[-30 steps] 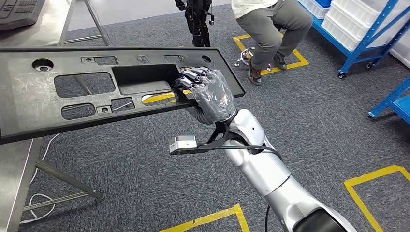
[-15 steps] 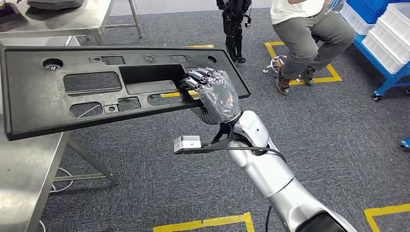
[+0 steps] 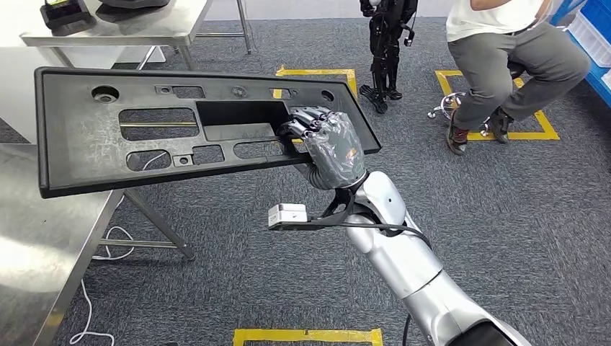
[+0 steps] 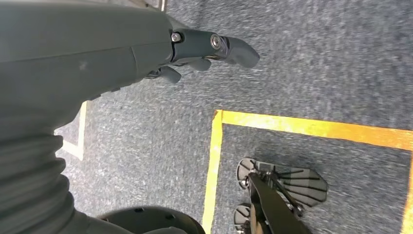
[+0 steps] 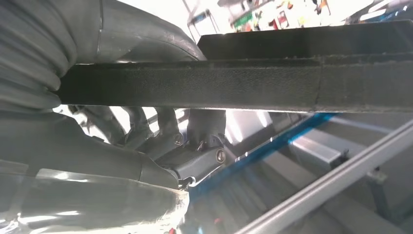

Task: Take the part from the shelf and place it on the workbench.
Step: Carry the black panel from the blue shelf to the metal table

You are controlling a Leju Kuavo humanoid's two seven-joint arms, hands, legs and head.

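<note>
One hand carries the load: the right hand (image 3: 328,144) grips the part (image 3: 194,130), a long black panel with cut-outs, by its right end. Fingers (image 3: 306,117) curl over the panel's near edge into a cut-out; in the right wrist view the thumb (image 5: 195,163) lies under the panel edge (image 5: 243,85), so the grip looks like a clamp across the rim. Holding it at one end leaves the rest of the panel free to reach out leftward, probably so it can be laid flat.

Part sits in the air, roughly level, tilted slightly down toward the near side. Its left end overhangs the near workbench (image 3: 36,245) at the left without touching it. A second steel table (image 3: 137,29) stands far left.

Right arm (image 3: 403,252) stretches forward and up from the near right, wrist bent, palm toward the panel.

Left hand (image 4: 97,53) hangs over the carpet; its fingers (image 4: 229,48) are loosely apart and hold nothing.

A seated person (image 3: 504,65) is far right.

Judgement: carrying phase, placement not yet done.
</note>
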